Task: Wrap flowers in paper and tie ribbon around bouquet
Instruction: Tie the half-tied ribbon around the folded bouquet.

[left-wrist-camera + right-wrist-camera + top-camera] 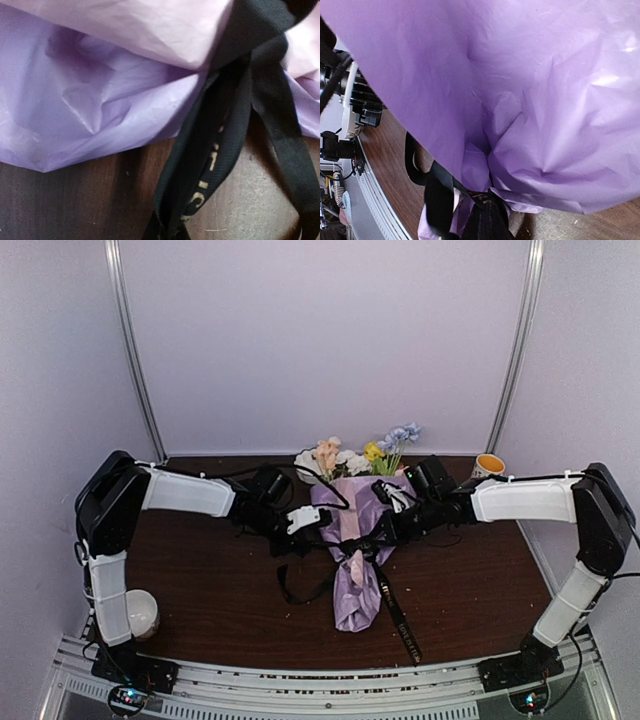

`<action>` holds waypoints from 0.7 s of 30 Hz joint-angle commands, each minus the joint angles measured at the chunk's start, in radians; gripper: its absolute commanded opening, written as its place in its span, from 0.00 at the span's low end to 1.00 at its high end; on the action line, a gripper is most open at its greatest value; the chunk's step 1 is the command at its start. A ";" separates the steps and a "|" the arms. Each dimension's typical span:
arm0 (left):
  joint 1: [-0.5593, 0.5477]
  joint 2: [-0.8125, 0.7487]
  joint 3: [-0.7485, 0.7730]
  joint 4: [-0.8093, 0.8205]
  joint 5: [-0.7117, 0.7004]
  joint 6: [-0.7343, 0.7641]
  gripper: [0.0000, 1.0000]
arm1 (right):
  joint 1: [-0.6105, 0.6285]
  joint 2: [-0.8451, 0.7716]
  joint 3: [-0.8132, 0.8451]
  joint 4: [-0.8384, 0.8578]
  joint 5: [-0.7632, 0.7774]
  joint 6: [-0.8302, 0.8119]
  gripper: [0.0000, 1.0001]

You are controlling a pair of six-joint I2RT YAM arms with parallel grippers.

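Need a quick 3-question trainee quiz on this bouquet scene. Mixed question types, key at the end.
1. True or false: the flowers stick out of the bouquet at the end nearest the arm bases.
2. The yellow cup stands: A) at the far right corner of the table, B) at its near left corner, C) on the bouquet.
3. Fill in: the ribbon with gold lettering is ____ in colour.
Key: 1 false; 2 A; 3 black.
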 commanded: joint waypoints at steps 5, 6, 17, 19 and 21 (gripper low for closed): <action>0.000 -0.066 -0.044 -0.021 -0.100 -0.106 0.00 | -0.023 -0.140 -0.132 -0.020 0.159 0.084 0.00; 0.002 -0.066 -0.046 -0.035 -0.117 -0.120 0.00 | -0.031 -0.146 -0.160 -0.015 0.167 0.096 0.00; 0.052 -0.046 -0.035 -0.127 -0.127 -0.284 0.00 | -0.103 -0.208 -0.412 0.063 0.186 0.195 0.00; 0.067 -0.043 -0.038 -0.127 -0.120 -0.321 0.00 | -0.109 -0.216 -0.447 0.071 0.184 0.205 0.00; 0.088 -0.041 -0.039 -0.126 -0.102 -0.358 0.00 | -0.114 -0.220 -0.480 0.081 0.182 0.213 0.00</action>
